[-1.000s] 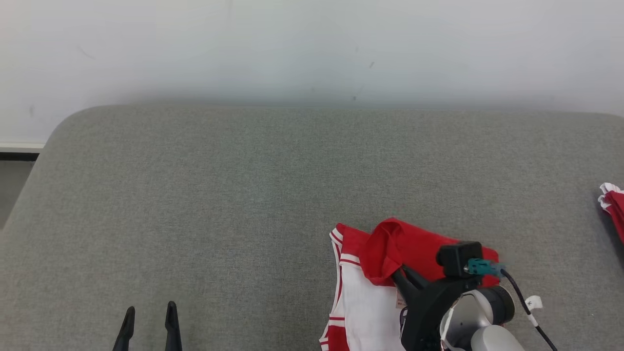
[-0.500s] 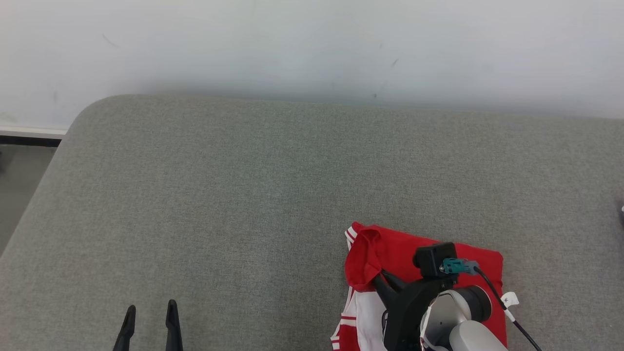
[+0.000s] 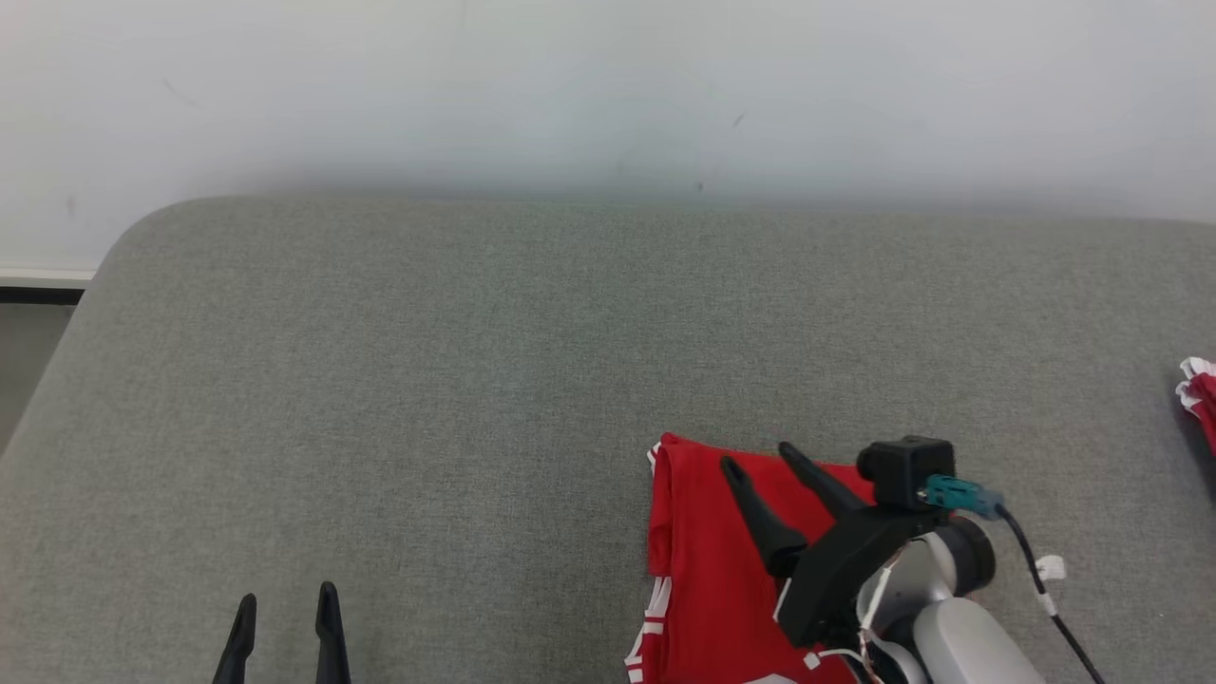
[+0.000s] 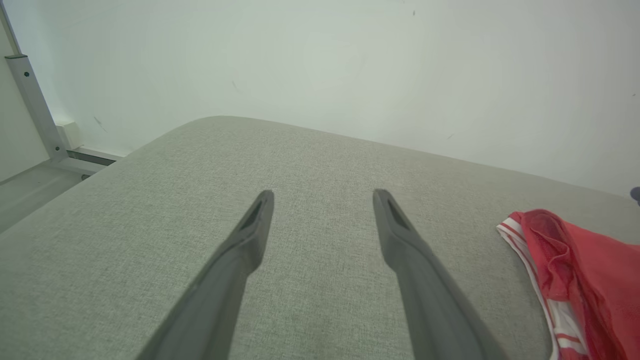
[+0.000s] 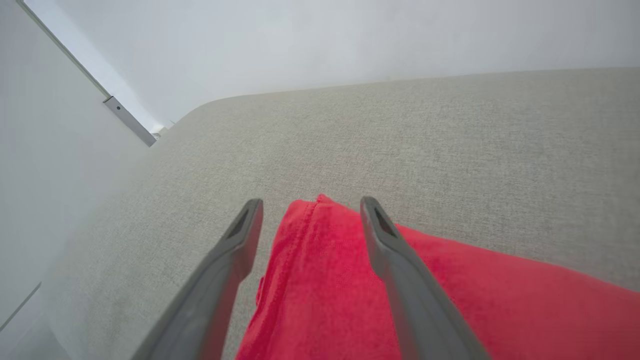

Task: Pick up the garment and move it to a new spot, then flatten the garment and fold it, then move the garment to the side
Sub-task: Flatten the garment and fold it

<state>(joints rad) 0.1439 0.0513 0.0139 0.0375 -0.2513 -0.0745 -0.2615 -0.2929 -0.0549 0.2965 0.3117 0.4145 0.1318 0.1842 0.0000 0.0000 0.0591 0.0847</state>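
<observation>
The red garment (image 3: 708, 560) with white stripe trim lies folded on the grey cushion (image 3: 475, 380), at the lower right of the head view. My right gripper (image 3: 758, 456) hovers over its far left corner, open, nothing between its fingers. In the right wrist view the red garment (image 5: 350, 300) spreads under the open right gripper (image 5: 307, 202). My left gripper (image 3: 285, 600) stands open at the lower left, well apart from the cloth. In the left wrist view the left gripper (image 4: 322, 192) is open over bare cushion, with the garment (image 4: 575, 270) at the right edge.
A second red and white piece of cloth (image 3: 1199, 394) shows at the right edge of the head view. A pale wall (image 3: 608, 85) runs behind the cushion. The cushion's rounded left corner drops to the floor (image 3: 24, 351).
My right gripper has opened and let go of the red fold, which now lies flat over the white part. The gripper has lifted slightly above the cloth. The head camera shifted a little.
</observation>
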